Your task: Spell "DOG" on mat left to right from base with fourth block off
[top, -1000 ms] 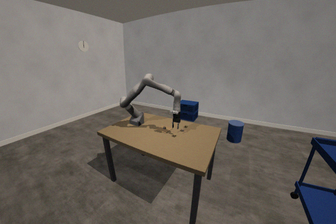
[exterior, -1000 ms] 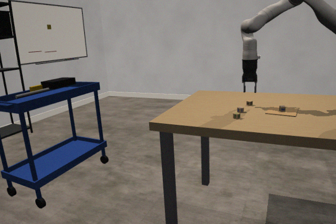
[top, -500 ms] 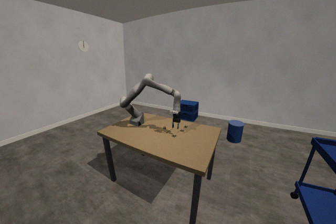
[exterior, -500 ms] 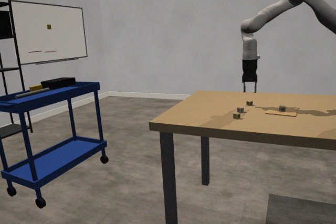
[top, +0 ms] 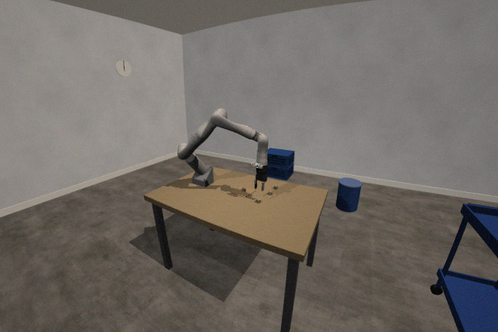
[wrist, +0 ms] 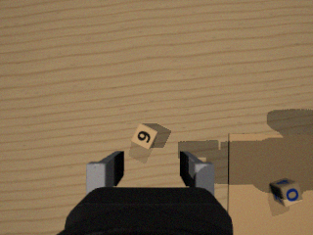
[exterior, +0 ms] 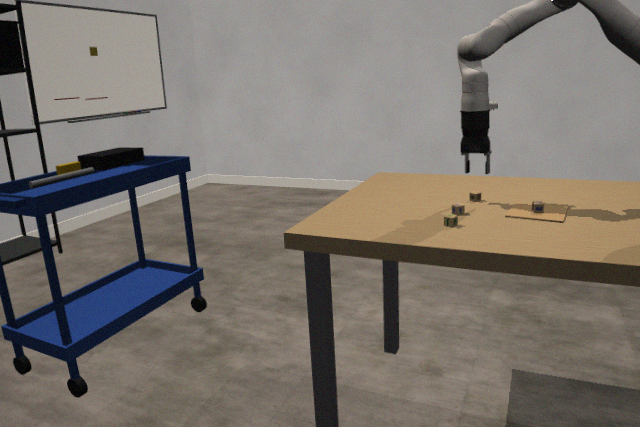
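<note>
My gripper (wrist: 152, 163) is open and empty, and hangs above the table over a block (wrist: 145, 136), a small tan cube with a black digit on top, lying tilted on the bare wood. The same block shows in the exterior view (exterior: 475, 196) below the gripper (exterior: 476, 164). The O block (wrist: 287, 191), with a blue letter, sits on the tan mat (wrist: 266, 186) at the lower right; it also shows in the exterior view (exterior: 537, 206) on the mat (exterior: 537, 213). Two more blocks (exterior: 457, 208) (exterior: 450, 220) lie off the mat; their letters are too small to read.
The robot base (top: 202, 177) stands at the table's far corner. A blue cart (exterior: 98, 236) stands left of the table, a blue barrel (top: 348, 193) and blue crates (top: 280, 163) behind it.
</note>
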